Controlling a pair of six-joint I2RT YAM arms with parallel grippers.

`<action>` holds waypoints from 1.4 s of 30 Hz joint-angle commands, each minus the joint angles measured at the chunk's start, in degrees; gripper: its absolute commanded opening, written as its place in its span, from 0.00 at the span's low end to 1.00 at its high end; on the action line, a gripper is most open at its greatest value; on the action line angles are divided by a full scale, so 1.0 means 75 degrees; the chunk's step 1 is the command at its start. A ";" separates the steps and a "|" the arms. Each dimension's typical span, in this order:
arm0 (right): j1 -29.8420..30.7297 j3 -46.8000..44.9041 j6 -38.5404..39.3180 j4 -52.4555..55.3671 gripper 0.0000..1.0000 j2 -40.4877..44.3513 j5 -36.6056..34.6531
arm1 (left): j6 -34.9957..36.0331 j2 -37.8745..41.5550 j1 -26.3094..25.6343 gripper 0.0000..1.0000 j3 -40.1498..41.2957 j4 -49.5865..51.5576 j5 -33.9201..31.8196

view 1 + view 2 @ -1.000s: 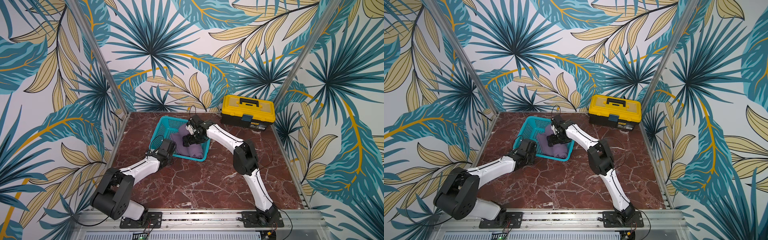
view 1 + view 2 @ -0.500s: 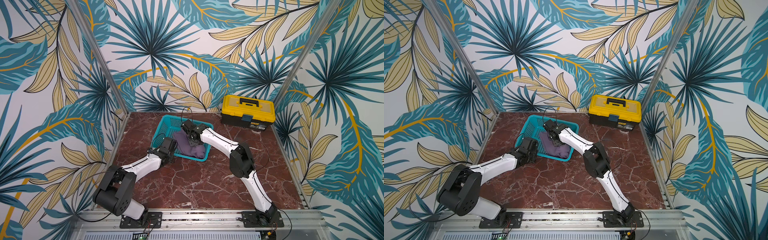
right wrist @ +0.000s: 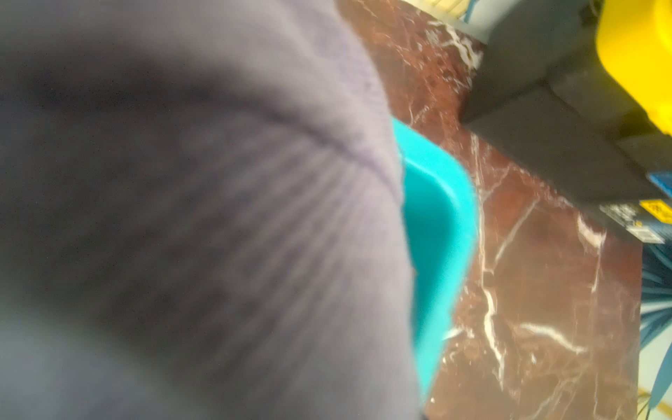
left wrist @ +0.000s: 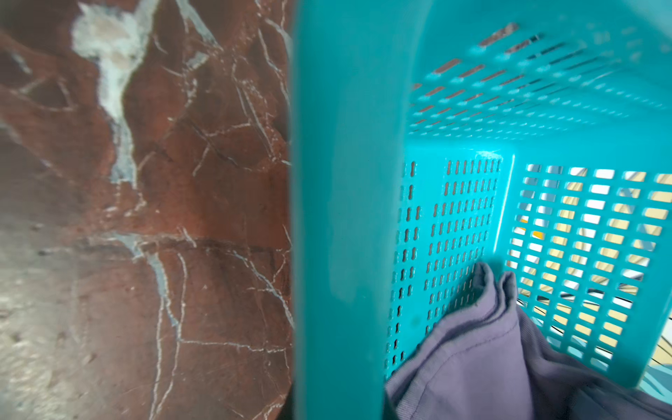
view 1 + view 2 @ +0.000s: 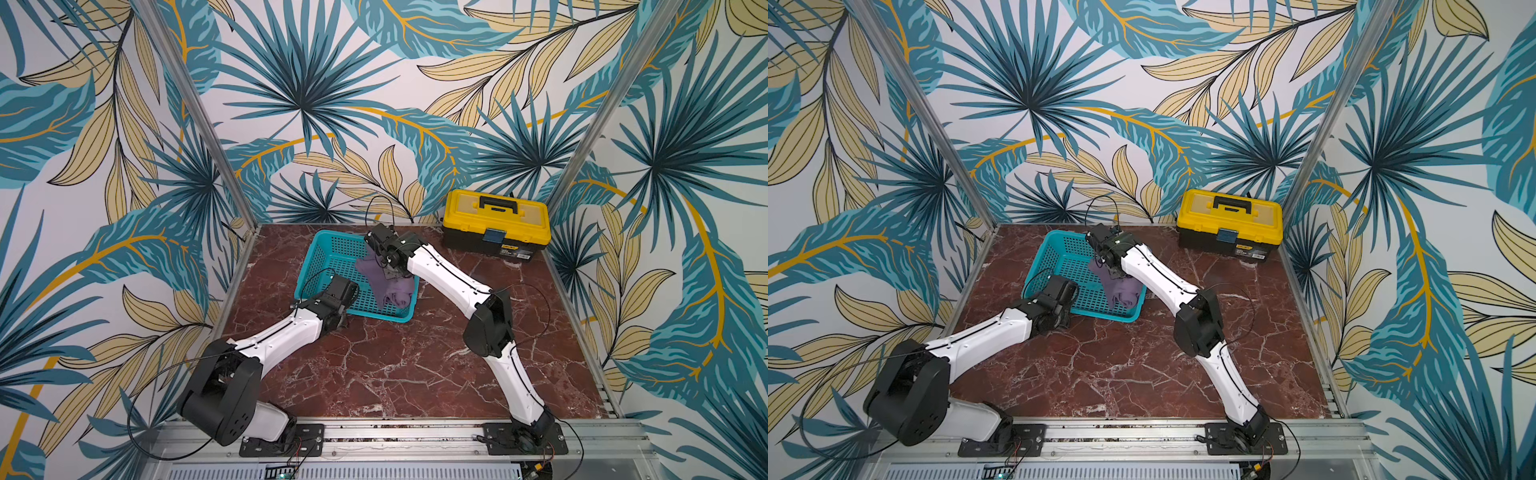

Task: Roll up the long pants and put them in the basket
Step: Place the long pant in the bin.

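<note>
both top views show our right gripper [image 5: 388,269] pinching the dusty-purple soft fabric long pants [image 5: 392,289], bunched inside the teal perforated plastic basket [image 5: 309,266], we judge to shift them and lay them down again inside it, while our left gripper [image 5: 351,293], pressed together, seemingly steadies the rim.
</note>
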State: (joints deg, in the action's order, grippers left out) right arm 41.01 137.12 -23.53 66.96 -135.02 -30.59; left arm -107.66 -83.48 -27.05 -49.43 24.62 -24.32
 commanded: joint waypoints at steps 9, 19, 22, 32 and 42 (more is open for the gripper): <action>-0.0112 -0.0447 -0.2135 0.0402 0.00 -0.0169 -0.0594 | -0.0698 -0.0644 -0.0165 0.00 -0.0988 0.0432 -0.1081; 0.0297 0.1411 -0.2560 0.0849 0.00 -0.2399 -0.0175 | -0.0493 -0.0969 -0.0400 0.00 -0.1305 -0.0034 -0.0838; 0.0297 0.0724 -0.2737 0.1045 0.09 -0.2370 -0.0465 | -0.0307 -0.0873 -0.0409 0.00 -0.1365 -0.0011 -0.1055; 0.0238 0.0427 -0.2045 0.0057 0.99 -0.2117 0.0956 | -0.0579 -0.0317 -0.0282 0.00 -0.0439 -0.0412 -0.1246; 0.0193 -0.0185 -0.0979 -0.2777 0.99 0.0831 0.2828 | -0.1851 -0.0671 0.0915 0.00 0.0231 -0.1264 -0.1818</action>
State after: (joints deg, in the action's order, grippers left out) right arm 42.85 136.00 -33.65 53.17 -134.87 -15.64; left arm -116.11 -87.53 -23.07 -48.18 20.91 -29.54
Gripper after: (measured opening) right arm 0.993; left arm 0.137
